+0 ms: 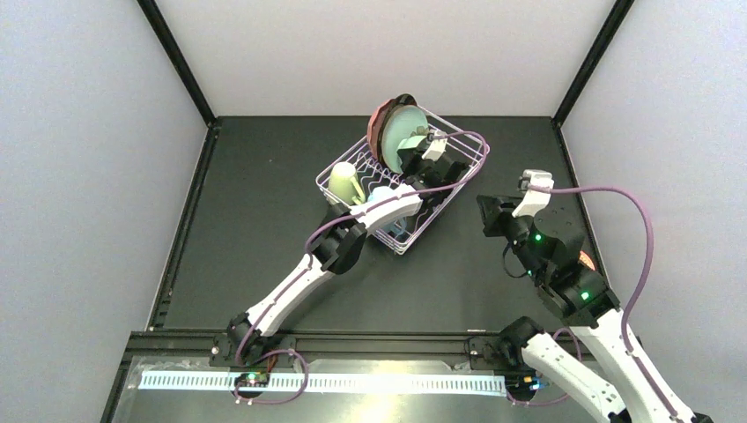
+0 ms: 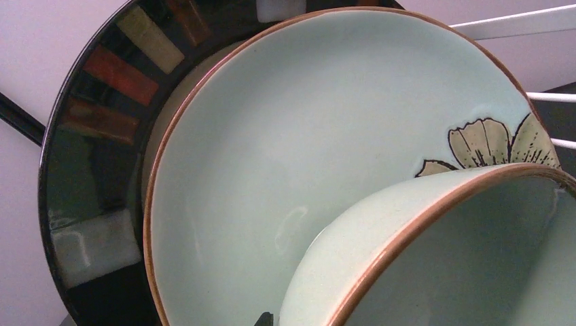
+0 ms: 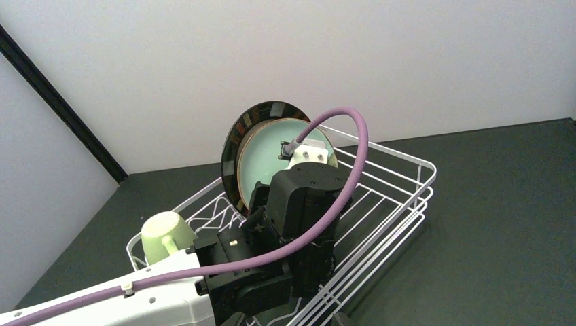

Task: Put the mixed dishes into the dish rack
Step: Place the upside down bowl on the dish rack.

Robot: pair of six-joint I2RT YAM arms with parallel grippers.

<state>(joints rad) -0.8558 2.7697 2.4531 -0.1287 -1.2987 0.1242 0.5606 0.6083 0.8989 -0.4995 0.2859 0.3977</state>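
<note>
The white wire dish rack (image 1: 458, 181) stands mid-table, also in the right wrist view (image 3: 407, 197). At its far end stand a pinkish plate (image 1: 377, 128), the dark-rimmed plate (image 2: 95, 136) and the mint flowered plate (image 2: 292, 122). The light-green mug (image 1: 346, 182) and light-blue mug (image 1: 380, 196) sit upside down at its near end. My left gripper (image 1: 418, 148) reaches into the rack, shut on the wall of the pale-green bowl (image 2: 435, 258), which is tilted against the mint plate. My right gripper (image 3: 289, 320) hangs open and empty right of the rack.
An orange bit (image 1: 586, 262) shows behind my right arm; what it is I cannot tell. My left arm (image 3: 292, 224) and its purple cable lie across the rack's near half. Black frame posts stand at the far corners.
</note>
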